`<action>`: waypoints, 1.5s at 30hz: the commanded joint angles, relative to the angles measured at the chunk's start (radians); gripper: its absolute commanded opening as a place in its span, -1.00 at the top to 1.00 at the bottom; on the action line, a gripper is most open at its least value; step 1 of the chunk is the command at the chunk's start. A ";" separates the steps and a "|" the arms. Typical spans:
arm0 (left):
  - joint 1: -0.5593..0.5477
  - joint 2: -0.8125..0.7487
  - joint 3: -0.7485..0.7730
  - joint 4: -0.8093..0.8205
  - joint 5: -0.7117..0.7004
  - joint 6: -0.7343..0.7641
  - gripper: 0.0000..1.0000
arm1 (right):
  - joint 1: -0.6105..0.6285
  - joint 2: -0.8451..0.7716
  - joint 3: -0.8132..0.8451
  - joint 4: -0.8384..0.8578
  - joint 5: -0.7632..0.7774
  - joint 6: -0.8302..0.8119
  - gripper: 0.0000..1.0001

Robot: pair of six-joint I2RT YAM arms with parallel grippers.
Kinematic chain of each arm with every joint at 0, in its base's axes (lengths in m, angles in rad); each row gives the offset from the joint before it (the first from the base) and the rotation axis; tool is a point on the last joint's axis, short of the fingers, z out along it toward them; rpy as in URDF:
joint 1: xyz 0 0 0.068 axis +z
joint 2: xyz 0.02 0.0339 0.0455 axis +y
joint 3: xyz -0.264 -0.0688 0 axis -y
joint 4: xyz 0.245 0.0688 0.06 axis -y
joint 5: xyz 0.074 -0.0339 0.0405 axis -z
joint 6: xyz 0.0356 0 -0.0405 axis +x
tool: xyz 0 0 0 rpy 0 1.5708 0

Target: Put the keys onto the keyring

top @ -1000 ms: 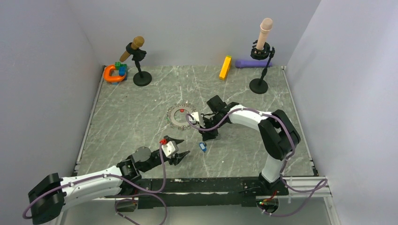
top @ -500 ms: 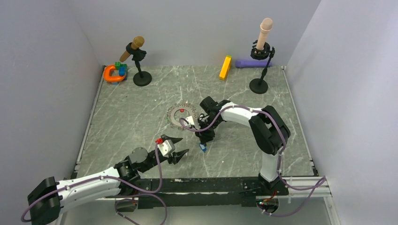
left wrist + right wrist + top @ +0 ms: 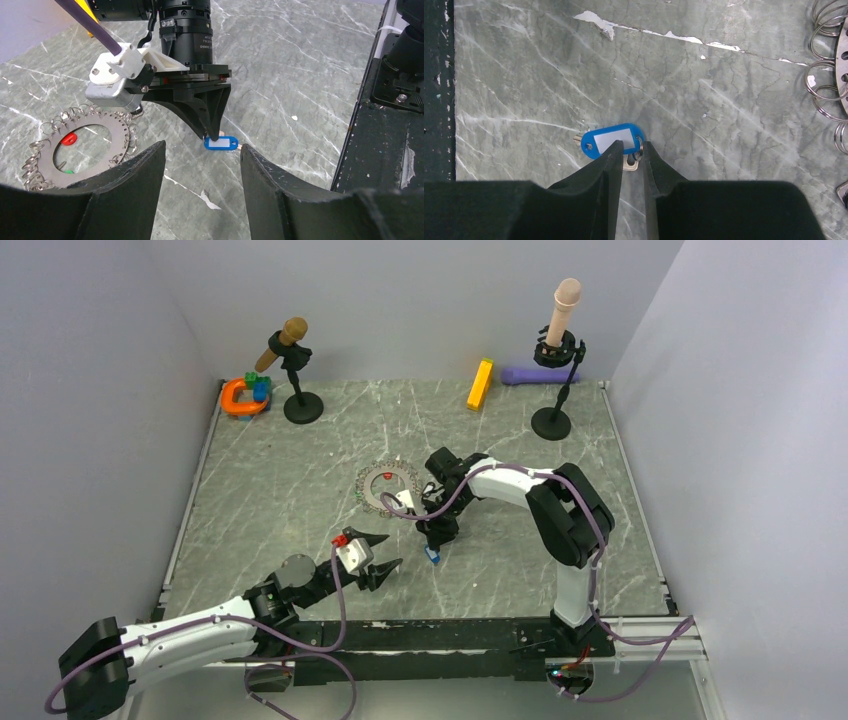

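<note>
The blue key (image 3: 611, 140) lies flat on the marble table, also visible from above (image 3: 432, 554) and in the left wrist view (image 3: 221, 143). My right gripper (image 3: 631, 145) slants down over its ring end, jaws narrowly open. One finger overlaps the tag and the other stands at its small split ring. The grey keyring (image 3: 388, 488) lies just left of that arm, with a red key (image 3: 69, 138) inside its hole. My left gripper (image 3: 201, 146) hovers open and empty near the front edge (image 3: 375, 558), facing the blue key.
An orange C-shaped toy (image 3: 243, 396) with blocks sits at the back left beside a microphone stand (image 3: 303, 405). A yellow block (image 3: 480, 384), a purple object (image 3: 530, 375) and a second stand (image 3: 551, 420) are at the back right. Walls enclose three sides.
My right gripper has come down slightly over the blue key, its jaws narrowing. The left arm shifted slightly left early on, then stayed still.
</note>
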 commanded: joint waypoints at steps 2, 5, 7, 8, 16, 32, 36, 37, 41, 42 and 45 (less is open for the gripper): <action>-0.005 -0.008 -0.007 0.010 -0.012 -0.019 -0.23 | 0.000 -0.022 0.025 -0.017 -0.024 -0.015 0.52; -0.005 -0.003 -0.006 0.011 -0.009 -0.018 -0.23 | 0.000 -0.024 0.028 -0.017 -0.028 -0.011 0.56; -0.005 -0.004 -0.004 0.010 -0.011 -0.018 -0.23 | 0.000 -0.023 0.031 -0.018 -0.030 -0.009 0.59; -0.005 -0.004 -0.004 0.009 -0.011 -0.019 -0.23 | 0.000 -0.023 0.031 -0.017 -0.032 -0.006 0.62; -0.005 -0.008 -0.004 0.008 -0.009 -0.023 -0.24 | 0.000 -0.035 0.039 -0.023 -0.035 0.000 1.00; -0.004 -0.072 0.057 0.039 -0.005 -0.018 -0.23 | -0.128 -0.274 0.131 -0.148 -0.491 -0.087 1.00; -0.004 -0.079 0.108 0.043 -0.003 -0.028 -0.15 | -0.139 -0.323 0.159 -0.169 -0.592 -0.099 1.00; -0.004 -0.076 0.128 0.039 -0.004 -0.031 -0.13 | -0.133 -0.335 0.149 -0.145 -0.566 -0.088 1.00; -0.004 -0.048 0.166 0.004 0.008 -0.045 -0.08 | -0.123 -0.377 0.005 0.073 -0.310 0.074 1.00; -0.004 -0.044 0.168 -0.009 0.010 -0.048 -0.08 | -0.123 -0.366 -0.023 0.078 -0.255 0.073 1.00; -0.005 -0.047 0.157 -0.025 0.010 -0.090 -0.08 | -0.123 -0.319 -0.097 0.053 -0.155 0.065 1.00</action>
